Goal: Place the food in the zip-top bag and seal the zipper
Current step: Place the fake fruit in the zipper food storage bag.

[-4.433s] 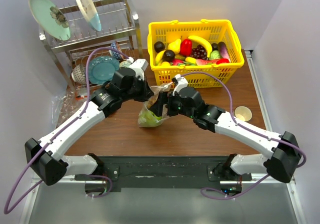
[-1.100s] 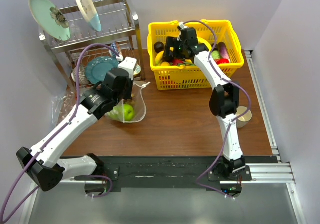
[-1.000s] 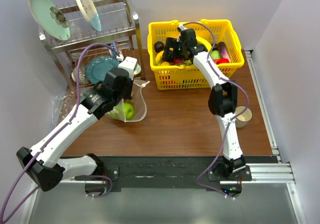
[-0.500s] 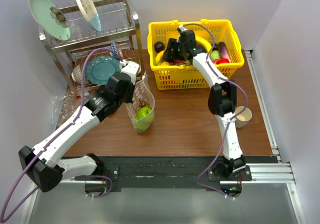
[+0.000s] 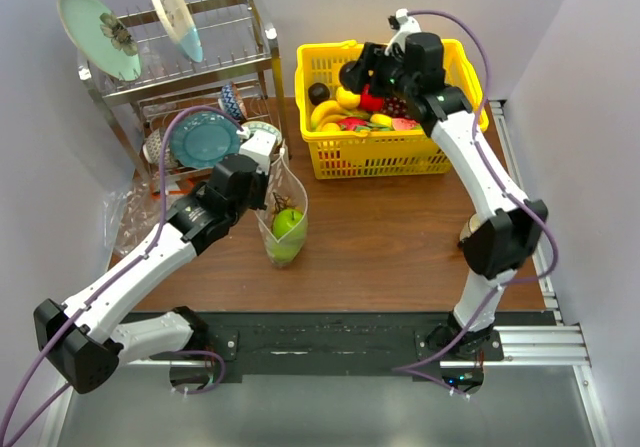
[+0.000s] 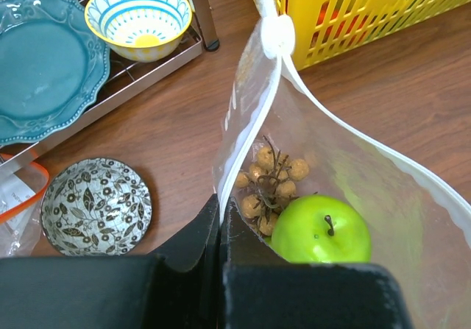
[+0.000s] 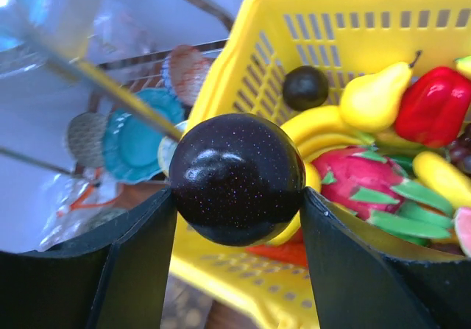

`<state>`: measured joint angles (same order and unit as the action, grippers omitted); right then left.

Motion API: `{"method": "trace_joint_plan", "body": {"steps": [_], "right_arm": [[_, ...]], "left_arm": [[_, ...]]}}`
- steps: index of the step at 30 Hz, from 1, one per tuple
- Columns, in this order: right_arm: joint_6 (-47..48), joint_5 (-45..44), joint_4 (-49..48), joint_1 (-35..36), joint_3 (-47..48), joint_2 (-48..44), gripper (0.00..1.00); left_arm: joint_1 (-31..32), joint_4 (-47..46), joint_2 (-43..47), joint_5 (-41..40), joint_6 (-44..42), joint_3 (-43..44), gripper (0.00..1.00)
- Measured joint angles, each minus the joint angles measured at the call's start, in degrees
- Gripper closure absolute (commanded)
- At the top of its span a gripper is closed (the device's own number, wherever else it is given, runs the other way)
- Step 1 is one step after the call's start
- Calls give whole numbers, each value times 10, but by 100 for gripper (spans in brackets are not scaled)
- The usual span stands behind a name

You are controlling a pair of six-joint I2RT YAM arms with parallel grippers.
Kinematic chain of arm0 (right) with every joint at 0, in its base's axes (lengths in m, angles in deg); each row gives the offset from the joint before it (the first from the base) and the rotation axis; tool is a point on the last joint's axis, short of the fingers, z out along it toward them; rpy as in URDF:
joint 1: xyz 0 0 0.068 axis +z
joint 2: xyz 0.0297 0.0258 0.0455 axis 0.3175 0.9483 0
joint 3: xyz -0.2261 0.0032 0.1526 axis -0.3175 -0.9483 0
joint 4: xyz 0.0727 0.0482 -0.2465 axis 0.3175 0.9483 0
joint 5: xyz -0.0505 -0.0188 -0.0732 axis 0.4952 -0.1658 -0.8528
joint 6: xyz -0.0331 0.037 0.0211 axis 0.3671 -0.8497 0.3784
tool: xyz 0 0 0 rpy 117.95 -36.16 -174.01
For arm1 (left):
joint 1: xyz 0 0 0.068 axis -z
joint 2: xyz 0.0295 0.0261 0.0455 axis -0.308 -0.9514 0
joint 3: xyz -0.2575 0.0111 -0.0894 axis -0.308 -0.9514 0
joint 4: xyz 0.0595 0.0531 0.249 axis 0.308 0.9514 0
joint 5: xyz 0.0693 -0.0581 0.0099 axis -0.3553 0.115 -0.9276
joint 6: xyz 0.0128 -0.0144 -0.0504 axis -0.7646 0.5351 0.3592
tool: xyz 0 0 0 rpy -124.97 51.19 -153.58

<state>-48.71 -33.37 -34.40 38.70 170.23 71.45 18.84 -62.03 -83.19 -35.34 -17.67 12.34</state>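
Note:
The clear zip-top bag (image 5: 282,217) stands upright on the brown table, mouth open. My left gripper (image 5: 268,199) is shut on its rim. In the left wrist view the closed fingers (image 6: 219,215) pinch the white zipper strip (image 6: 246,126). Inside lie a green apple (image 6: 321,228) and a tan-brown ball cluster (image 6: 271,183). My right gripper (image 5: 358,73) hovers over the yellow basket (image 5: 385,152). It is shut on a shiny dark round fruit (image 7: 237,178). A second green apple shows dimly under the first. The red round fruit is not picked out.
The basket (image 7: 243,57) holds a pear (image 7: 375,97), a red pepper (image 7: 434,104), bananas, a dragon fruit (image 7: 360,185) and another dark ball (image 7: 305,87). A dish rack (image 5: 190,72) with plates stands at back left. Bowls (image 6: 96,205) and a teal plate (image 6: 44,57) sit beside the bag.
My right gripper has lifted out of the basket with the dark round fruit and the arm has swung right. My left gripper stood the bag upright and moved it right, then held still.

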Motion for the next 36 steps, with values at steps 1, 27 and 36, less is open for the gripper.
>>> {"method": "trace_joint_plan", "body": {"steps": [1,27,36], "right_arm": [[-2,8,-8,0,-24,-23,42],[22,86,-91,258,-430,-330,41],[38,73,-88,266,-424,-292,29]], "left_arm": [[0,-2,0,0,0,0,100],[0,9,-20,48,12,30,100],[0,10,-24,62,22,49,100]]}}
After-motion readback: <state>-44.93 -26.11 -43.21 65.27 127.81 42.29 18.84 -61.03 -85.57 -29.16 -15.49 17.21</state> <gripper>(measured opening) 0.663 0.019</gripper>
